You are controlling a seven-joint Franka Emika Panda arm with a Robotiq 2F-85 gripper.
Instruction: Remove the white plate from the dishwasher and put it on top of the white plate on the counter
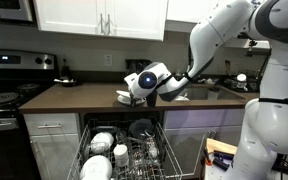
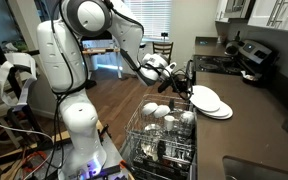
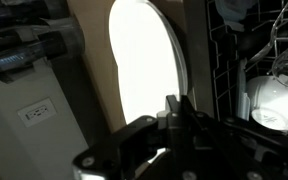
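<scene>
My gripper (image 3: pixel 179 118) is shut on the rim of a white plate (image 3: pixel 144 70), which fills the wrist view on edge. In an exterior view the gripper (image 2: pixel 181 82) holds this plate (image 2: pixel 203 97) tilted, just above and partly over a second white plate (image 2: pixel 220 111) lying flat on the dark counter. In an exterior view the gripper (image 1: pixel 144 88) hangs at the counter's front edge above the open dishwasher (image 1: pixel 124 155), with the plates (image 1: pixel 125 97) next to it.
The pulled-out dishwasher rack (image 2: pixel 164 130) holds bowls, cups and dark dishes. A stove (image 1: pixel 2 100) stands beside the counter and a sink (image 1: pixel 219 90) is behind the arm. A dark pan (image 1: pixel 64 81) sits at the counter's back.
</scene>
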